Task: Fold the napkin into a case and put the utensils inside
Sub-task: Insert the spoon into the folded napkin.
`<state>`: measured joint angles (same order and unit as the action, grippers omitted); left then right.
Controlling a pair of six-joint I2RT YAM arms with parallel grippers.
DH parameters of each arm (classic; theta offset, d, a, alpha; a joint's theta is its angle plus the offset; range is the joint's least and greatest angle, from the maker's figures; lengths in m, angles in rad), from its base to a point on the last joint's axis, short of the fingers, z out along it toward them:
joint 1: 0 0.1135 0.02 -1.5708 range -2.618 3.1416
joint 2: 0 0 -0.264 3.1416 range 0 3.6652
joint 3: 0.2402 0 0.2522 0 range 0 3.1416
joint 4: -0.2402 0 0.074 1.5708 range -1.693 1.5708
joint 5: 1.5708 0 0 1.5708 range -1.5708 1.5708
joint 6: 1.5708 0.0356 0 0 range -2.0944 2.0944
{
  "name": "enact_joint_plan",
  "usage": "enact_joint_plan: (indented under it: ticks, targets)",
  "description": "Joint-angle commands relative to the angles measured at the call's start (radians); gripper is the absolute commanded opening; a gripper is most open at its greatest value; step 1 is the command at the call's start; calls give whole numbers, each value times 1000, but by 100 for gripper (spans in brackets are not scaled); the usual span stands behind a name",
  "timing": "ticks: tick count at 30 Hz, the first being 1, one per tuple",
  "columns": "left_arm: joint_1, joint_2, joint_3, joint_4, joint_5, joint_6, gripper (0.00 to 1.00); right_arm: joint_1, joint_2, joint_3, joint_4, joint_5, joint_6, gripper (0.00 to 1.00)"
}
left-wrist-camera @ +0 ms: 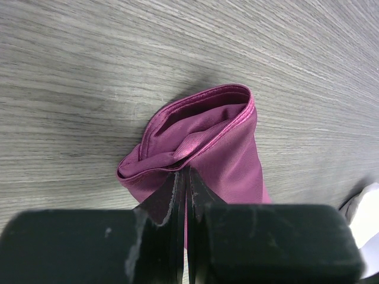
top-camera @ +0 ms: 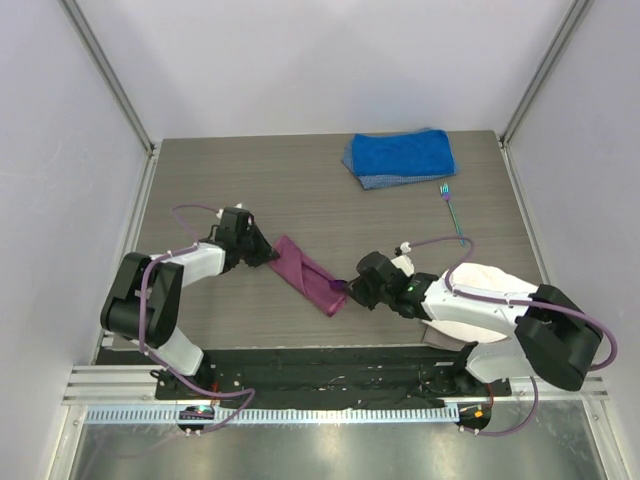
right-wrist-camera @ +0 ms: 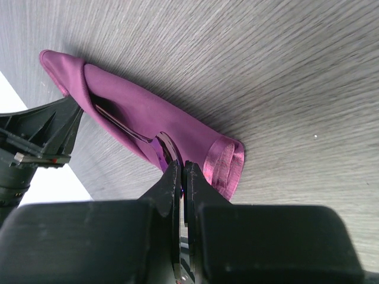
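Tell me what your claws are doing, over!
Left claw shut on case end. Right claw shut on spoon, handle inside fold. Fork outside, near blue towel.

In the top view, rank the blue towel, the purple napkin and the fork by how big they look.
Largest to smallest:
1. blue towel, the broadest patch
2. napkin, folded into a narrower strip
3. fork, thin and clearly the smallest

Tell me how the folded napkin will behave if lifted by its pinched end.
Likely floppy: the napkin bunches into soft folds at the left gripper, so it would probably droop. Probably light, since the fabric looks thin. Its sheen suggests the layers may slide apart.
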<state>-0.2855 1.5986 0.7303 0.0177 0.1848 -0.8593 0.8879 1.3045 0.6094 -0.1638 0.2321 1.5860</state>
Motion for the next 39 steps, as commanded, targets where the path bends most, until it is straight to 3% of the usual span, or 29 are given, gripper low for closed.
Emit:
enact_joint_plan:
  ticks: [1, 13, 17, 23, 26, 31, 35, 39]
  targets:
    - [6, -42, -9, 27, 12, -3, 4, 16, 33, 36, 90, 47, 48, 4]
    - [6, -74, -14, 18, 10, -3, 4, 34, 65, 15, 148, 79, 75, 5]
    - [6, -80, -17, 19, 15, -4, 4, 34, 82, -2, 204, 64, 72, 15]
    - [6, -95, -19, 16, 18, -7, 4, 33, 95, -17, 218, 67, 83, 19]
    - [6, -107, -19, 10, 19, -7, 4, 34, 96, -14, 211, 56, 68, 28]
    - [6, -143, -11, -15, 30, -15, 4, 34, 64, -14, 170, 47, 17, 63]
    - [6, -245, -26, -53, 50, -38, 4, 34, 7, -27, 81, 27, -55, 72]
    - [6, -353, -20, -128, 54, -32, 4, 25, -100, -42, -38, 78, -243, 78]
